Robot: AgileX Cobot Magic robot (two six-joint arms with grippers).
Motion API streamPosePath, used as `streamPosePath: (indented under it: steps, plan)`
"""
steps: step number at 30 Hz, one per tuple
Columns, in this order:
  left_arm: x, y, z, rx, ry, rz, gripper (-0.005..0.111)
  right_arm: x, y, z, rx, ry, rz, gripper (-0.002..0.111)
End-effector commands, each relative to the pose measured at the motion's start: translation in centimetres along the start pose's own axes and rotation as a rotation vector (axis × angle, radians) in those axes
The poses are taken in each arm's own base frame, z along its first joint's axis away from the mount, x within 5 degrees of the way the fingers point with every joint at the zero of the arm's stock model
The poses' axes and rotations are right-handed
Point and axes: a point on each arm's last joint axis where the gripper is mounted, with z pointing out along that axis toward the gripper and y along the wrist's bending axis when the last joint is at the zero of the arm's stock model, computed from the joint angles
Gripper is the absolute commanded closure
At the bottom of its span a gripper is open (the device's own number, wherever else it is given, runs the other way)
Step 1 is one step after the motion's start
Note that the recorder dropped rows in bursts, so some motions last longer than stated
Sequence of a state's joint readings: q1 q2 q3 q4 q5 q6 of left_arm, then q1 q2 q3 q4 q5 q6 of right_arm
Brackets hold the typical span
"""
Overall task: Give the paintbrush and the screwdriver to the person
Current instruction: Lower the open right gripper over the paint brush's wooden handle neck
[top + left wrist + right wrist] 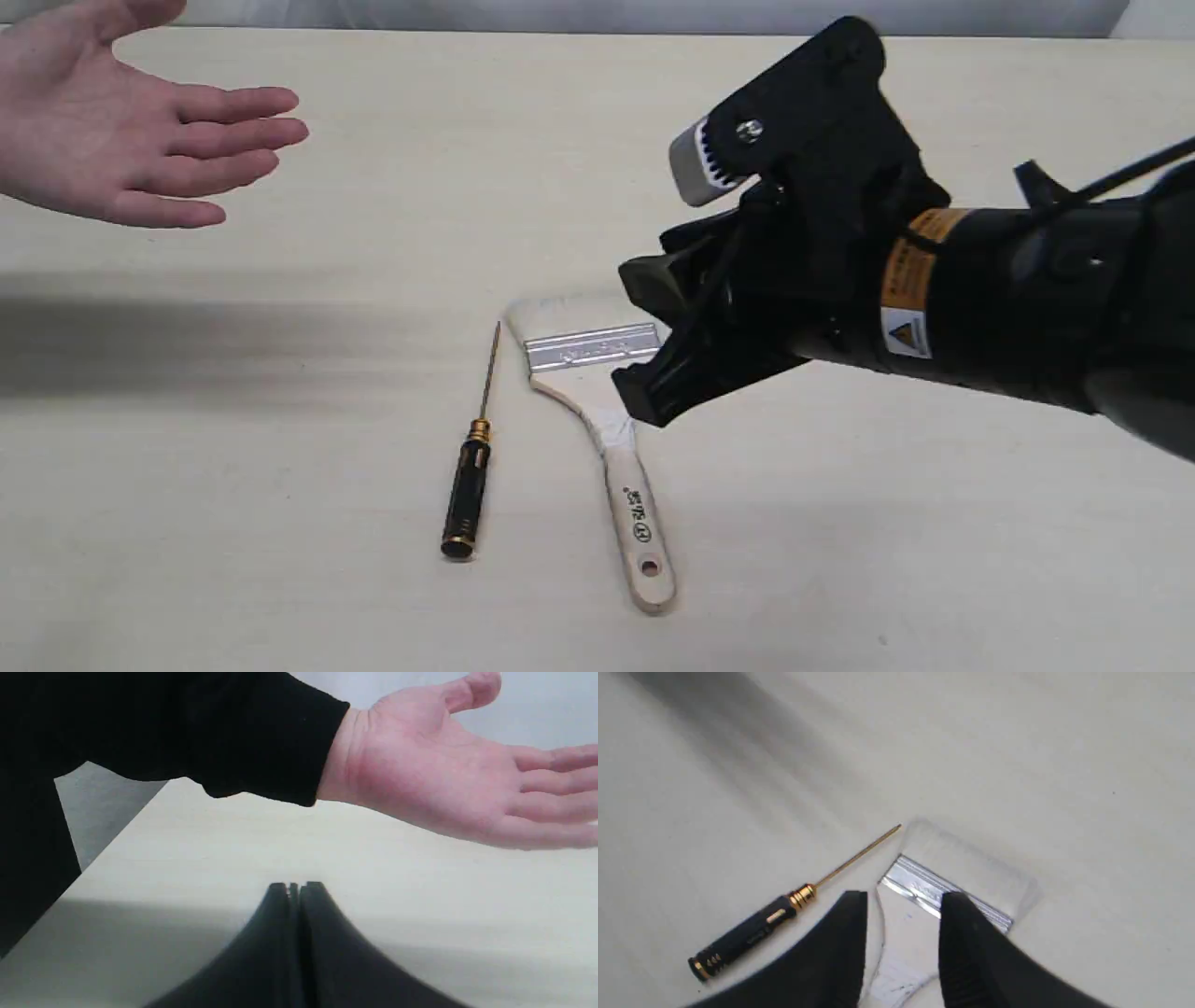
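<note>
**Item 1, right claw.** We recorded its jaws apart and empty, hanging low over the head end of the paintbrush. In the right wrist view the claw straddled the wooden shoulder just behind the silver ferrule, one finger to either side of it. We could not tell whether either finger touched the wood.

**Item 2, paintbrush.** It lay flat on the table, bristles toward the far side, handle with its hole toward the near edge.

**Item 3, screwdriver.** It lay flat just beside the brush and apart from it, on the person's side, its thin shaft pointing the same way as the bristles. It lay outside the claw's span.

**Item 4, left claw.** Its jaws were together, with nothing between them.

**Item 5, the person.** We recorded an open palm held above the far left of the table, well apart from both tools, with a black cuff at the wrist.

**Step in hand, as we judged it.** The brush was being lined up for a grasp, with neither tool lifted yet.

**Next move, as we judged it.** It called for a short descent, a closing across the narrow neck, and then a lift and a carry to the palm.
</note>
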State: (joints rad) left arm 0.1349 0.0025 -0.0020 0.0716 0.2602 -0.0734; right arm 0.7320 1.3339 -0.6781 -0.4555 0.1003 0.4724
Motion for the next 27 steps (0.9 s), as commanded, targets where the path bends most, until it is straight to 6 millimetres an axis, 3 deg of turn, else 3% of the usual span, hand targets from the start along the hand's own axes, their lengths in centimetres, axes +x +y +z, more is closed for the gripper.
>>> streamPosePath:
  steps: [1, 7, 13, 27]
  plan:
    - [0.0, -0.1, 0.0, 0.010, -0.010, -0.005, 0.107, -0.3, 0.0, 1.1, 0.021, 0.054, 0.003, 0.078]
    - [-0.1, -0.1, 0.0, 0.009, -0.013, -0.001, 0.107, -0.7, -0.5, 2.3, 0.080, 0.161, -0.012, 0.076]
    - [-0.1, -0.1, 0.0, 0.009, -0.013, -0.001, 0.107, -0.3, -0.5, 2.8, 0.087, 0.206, 0.028, 0.057]
    - [-0.1, -0.1, 0.0, 0.009, -0.013, -0.001, 0.107, 0.2, 0.3, 6.9, 0.041, 0.415, 0.077, 0.057]
